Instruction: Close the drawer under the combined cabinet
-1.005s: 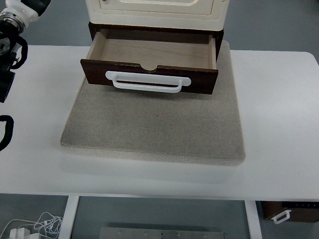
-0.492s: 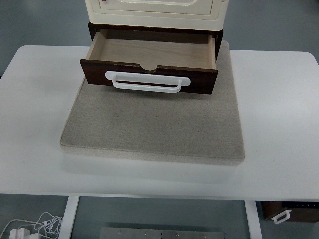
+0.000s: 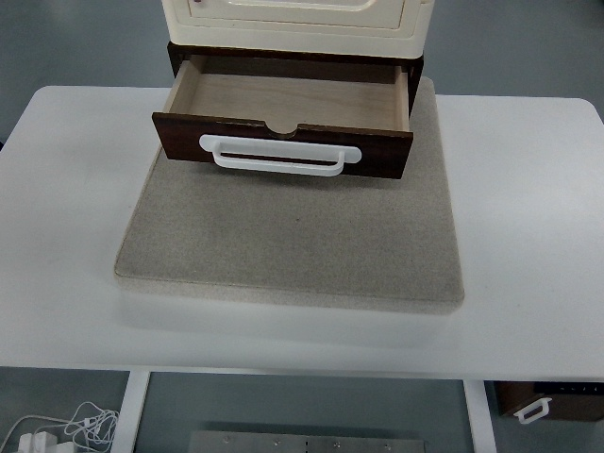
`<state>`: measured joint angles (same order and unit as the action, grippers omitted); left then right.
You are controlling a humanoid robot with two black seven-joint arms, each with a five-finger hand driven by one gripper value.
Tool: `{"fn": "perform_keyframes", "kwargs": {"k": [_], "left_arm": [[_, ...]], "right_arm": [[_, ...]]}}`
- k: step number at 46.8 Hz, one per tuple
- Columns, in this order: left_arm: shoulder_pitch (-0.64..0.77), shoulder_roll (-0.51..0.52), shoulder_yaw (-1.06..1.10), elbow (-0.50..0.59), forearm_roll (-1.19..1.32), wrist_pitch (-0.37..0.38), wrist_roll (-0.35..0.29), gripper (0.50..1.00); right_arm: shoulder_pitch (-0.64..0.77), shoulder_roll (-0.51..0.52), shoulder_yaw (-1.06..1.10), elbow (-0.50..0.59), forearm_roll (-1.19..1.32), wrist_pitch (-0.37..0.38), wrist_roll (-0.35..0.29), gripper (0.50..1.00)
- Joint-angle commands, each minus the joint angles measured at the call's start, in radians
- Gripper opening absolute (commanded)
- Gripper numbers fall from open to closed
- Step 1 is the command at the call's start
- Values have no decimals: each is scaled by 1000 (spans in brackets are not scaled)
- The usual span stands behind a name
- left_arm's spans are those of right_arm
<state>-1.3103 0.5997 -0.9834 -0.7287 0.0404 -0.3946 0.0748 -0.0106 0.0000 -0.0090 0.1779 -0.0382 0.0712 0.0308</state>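
A dark brown drawer (image 3: 283, 146) stands pulled out from under the cream cabinet (image 3: 293, 21) at the top middle. Its light wooden inside (image 3: 288, 99) holds nothing. A white bar handle (image 3: 279, 157) runs across the drawer's front panel, below a small half-round notch in the top edge. Neither of my hands shows in the picture.
The cabinet stands on a grey square mat (image 3: 293, 236) on a white table (image 3: 528, 208). Below the table's front edge, white cables (image 3: 66, 429) lie on the floor at the left, and a brown box with a white handle (image 3: 543, 404) sits at the right.
My left hand, at the left edge one second ago, has withdrawn out of the picture. The drawer has not moved.
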Motion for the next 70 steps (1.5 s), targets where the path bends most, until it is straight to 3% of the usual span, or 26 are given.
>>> {"fn": "perform_keyframes", "kwargs": {"k": [1,17,30,37,57,70], "left_arm": [[-1,6,0,-55,36,3,0,992],[-1,42,18,-218,171,-4,5,992],[0,65,117,-442,180,5,5,994],[-1,58,163,-489,182,8,8,994],[-58,112,443,-713,231,-9,36,994],[-83,123,502,-732,240,-176,147,994]], "right_arm": [[0,0,1,0,0,1,0,952],[0,0,0,0,0,1,0,952],[0,0,0,0,0,-1,0,952],[0,0,0,0,0,-1,0,952],[0,0,0,0,0,1,0,952],[0,0,1,0,0,1,0,952]]}}
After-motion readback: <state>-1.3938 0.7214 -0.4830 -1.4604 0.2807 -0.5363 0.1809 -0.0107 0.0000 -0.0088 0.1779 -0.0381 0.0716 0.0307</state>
